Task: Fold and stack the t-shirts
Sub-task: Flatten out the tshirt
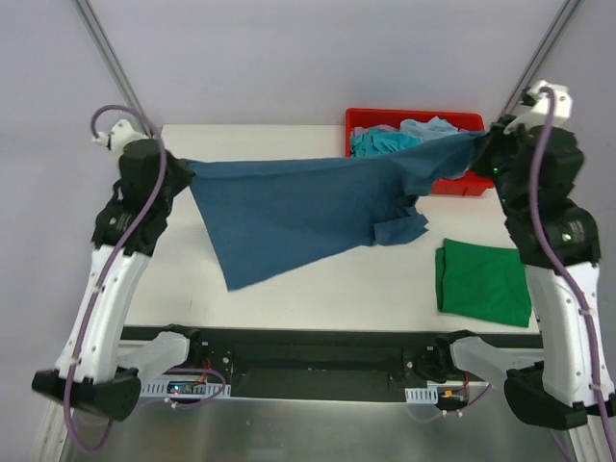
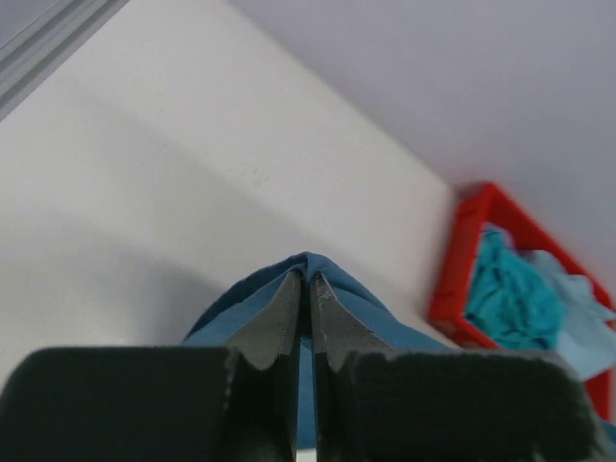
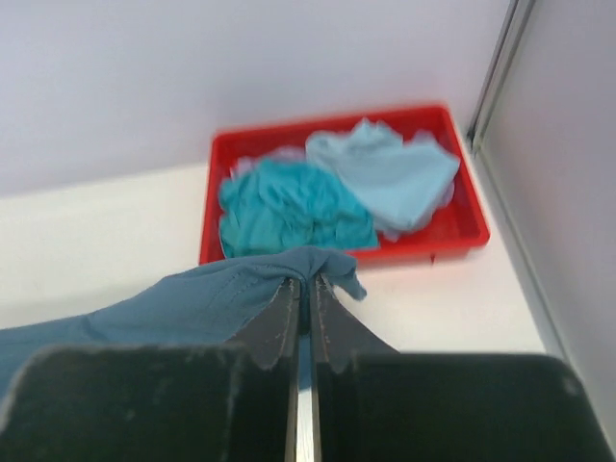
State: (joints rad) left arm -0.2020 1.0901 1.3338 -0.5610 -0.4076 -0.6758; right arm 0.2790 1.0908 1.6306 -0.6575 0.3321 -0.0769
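Teal-blue cotton hung stretched between the two arms: the teal-blue shirt (image 1: 298,217) was held up over the desk (image 1: 318,289). One end of its upper edge was pinched in the left tool (image 1: 183,166) at the far left and the other end in the right tool (image 1: 478,141) at the far right. Both tools were closed tight on the cloth, and each wrist view showed a small fold of fabric bunched at the fingertips. From that taut upper line the cloth sagged to a point low on the left, towards the front of the desk, and a sleeve drooped in a crumpled lump right of the middle. Whether the lowest part touched the desk could not be told. A green shirt (image 1: 484,279) lay folded flat at the right front of the desk, beside the right arm and apart from the hanging shirt. The red bin (image 1: 462,120) stood at the far right corner, just behind the right tool. It held a crumpled turquoise shirt (image 1: 380,142) on its left side and a pale blue shirt (image 1: 430,127) on its right
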